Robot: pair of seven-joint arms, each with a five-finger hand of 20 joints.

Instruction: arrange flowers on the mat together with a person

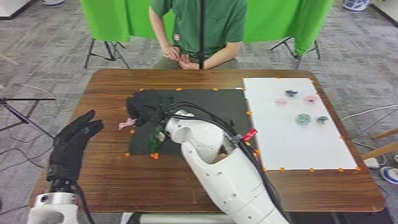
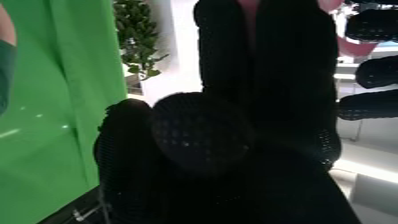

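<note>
Flowers (image 1: 304, 119) lie right of the black mat (image 1: 226, 96), yet to be arranged with the greenery (image 1: 155, 143) on it. The right hand (image 1: 146, 107), over its left side, seems closed narrowly on a pink flower (image 1: 127, 123); left of it, the left hand (image 1: 73, 142) is about half open. Arranging looks partly done.

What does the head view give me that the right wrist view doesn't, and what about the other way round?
Head view: the brown wooden table, the black mat and the white mat with small green, pink and dark blue flowers. A red tag is beside the right arm.

Right wrist view: a leafy green plant beside the curtain.

Both: that green curtain, the right robot hand with something pink near it, and the left robot hand.
</note>
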